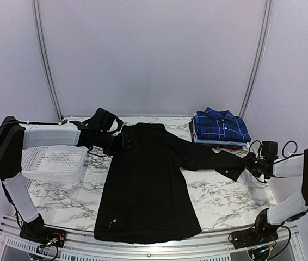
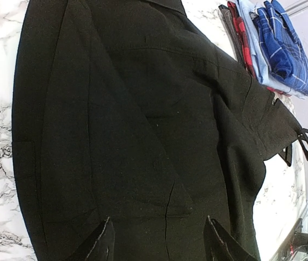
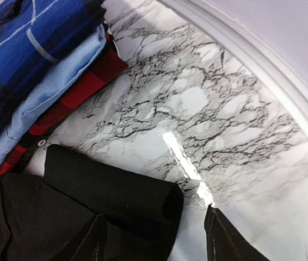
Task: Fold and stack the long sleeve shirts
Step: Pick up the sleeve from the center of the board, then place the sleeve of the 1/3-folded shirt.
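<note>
Black long sleeve shirt [image 1: 143, 185] lies spread flat on the marble tabletop [image 1: 225, 201], one sleeve stretched out toward the folded stack [image 1: 220, 128] of shirts at the back right. Left gripper [image 2: 159, 231] sits over the opposite shoulder, fingers apart. The right gripper [image 3: 154, 217], fingers apart too, straddles the sleeve cuff [image 3: 116, 190] without pinching it. A clean fold likely needs the cuff pinched squarely, then carried across the body without bunching the cloth.
</note>
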`<state>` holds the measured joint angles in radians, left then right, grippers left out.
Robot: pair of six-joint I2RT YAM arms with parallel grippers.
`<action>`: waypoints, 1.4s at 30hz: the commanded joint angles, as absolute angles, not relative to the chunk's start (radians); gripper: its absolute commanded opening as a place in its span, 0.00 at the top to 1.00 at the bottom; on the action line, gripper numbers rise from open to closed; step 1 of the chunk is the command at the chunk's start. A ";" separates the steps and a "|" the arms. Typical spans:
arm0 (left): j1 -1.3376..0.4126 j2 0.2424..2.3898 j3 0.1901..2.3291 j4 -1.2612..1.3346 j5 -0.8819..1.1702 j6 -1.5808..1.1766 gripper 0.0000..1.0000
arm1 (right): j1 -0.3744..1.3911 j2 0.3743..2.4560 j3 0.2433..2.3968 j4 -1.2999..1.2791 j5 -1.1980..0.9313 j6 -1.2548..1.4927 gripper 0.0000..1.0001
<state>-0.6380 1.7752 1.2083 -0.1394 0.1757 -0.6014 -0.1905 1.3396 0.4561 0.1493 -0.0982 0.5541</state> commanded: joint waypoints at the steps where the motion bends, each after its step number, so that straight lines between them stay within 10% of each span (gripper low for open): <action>1: -0.638 1.735 1.199 -0.164 0.173 -0.599 0.41 | -0.204 1.423 0.502 0.268 -0.221 0.539 0.45; 8: -0.638 1.738 1.206 -0.167 0.184 -0.609 0.41 | -0.206 1.484 0.512 0.311 -0.228 0.500 0.59; 14: -0.638 1.713 1.199 -0.177 0.183 -0.613 0.41 | -0.204 1.457 0.527 0.295 -0.266 0.460 1.00; 31: -0.638 1.585 1.131 -0.192 0.209 -0.643 0.41 | 0.666 1.323 0.677 0.216 -0.093 0.419 1.00; 42: -0.638 1.571 1.134 -0.222 0.221 -0.618 0.41 | 0.794 1.424 0.730 0.124 0.048 0.477 0.45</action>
